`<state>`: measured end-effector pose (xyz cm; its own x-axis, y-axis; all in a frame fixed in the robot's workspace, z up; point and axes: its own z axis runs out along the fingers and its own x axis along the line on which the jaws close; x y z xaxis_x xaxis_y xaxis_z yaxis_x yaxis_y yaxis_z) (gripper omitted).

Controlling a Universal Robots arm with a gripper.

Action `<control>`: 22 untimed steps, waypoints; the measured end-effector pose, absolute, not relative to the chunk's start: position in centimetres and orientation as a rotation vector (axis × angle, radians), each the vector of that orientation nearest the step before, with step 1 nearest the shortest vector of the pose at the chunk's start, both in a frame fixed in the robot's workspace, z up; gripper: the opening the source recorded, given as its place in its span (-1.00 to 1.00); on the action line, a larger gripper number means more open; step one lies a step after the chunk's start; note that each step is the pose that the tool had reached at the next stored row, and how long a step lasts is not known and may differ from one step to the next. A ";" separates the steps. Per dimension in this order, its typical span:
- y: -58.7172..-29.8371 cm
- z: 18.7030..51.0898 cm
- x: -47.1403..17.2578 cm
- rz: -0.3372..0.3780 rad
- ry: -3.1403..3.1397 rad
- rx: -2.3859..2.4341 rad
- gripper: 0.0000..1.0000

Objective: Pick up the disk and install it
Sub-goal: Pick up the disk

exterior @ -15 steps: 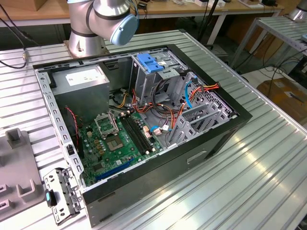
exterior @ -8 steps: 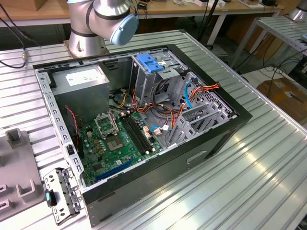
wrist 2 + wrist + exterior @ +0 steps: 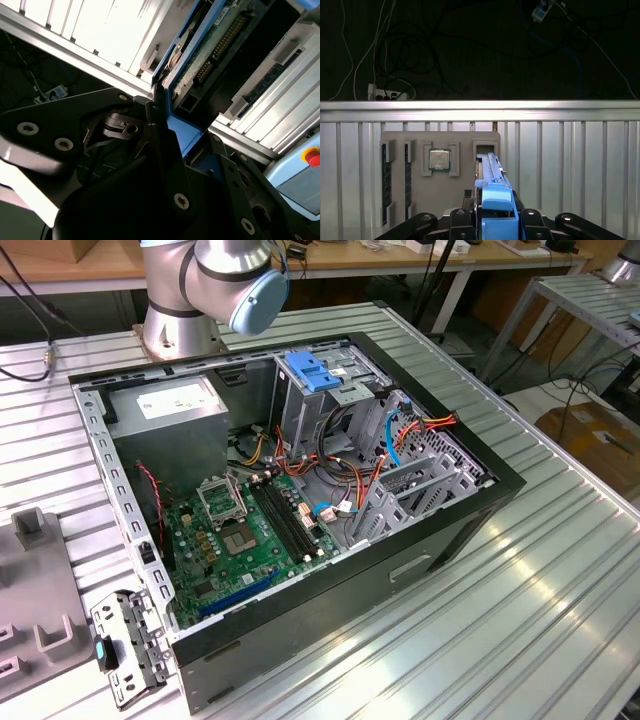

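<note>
Tabletop (image 3: 560, 620) of ribbed aluminium carries an open computer case (image 3: 330, 610), with the arm's base (image 3: 215, 280) beyond it. Near the table's edge lies a grey tray (image 3: 465, 137) holding memory sticks (image 3: 385, 185) and a processor (image 3: 440, 160). The disk (image 3: 490, 170) stands on edge over that tray's slot, with the gripper (image 3: 180, 132) pinching its blue rail. I can't tell whether it touches the tray.

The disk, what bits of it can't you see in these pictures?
- Label on the disk: the first wrist view sees it edge-on; the second wrist view shows its circuit-board side.
- Its near end: the gripper covers it in both wrist views.
- Its far end: the picture's edge cuts it off in the second wrist view.
- Most of the arm: the exterior view's top edge cuts it off.
</note>
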<state>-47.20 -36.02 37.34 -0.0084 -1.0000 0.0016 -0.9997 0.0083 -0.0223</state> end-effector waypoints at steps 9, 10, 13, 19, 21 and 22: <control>-36.0 38.1 -47.2 -0.026 2.220 -2.202 -0.25; -36.0 38.2 -47.2 -0.026 2.220 -2.202 -0.25; -36.0 38.4 -47.2 -0.026 2.220 -2.202 -0.25; -36.0 38.8 -47.2 -0.026 2.220 -2.202 -0.25; -36.0 38.8 -47.2 -0.026 2.220 -2.202 -0.25; -36.0 38.9 -47.2 -0.027 2.220 -2.202 -0.25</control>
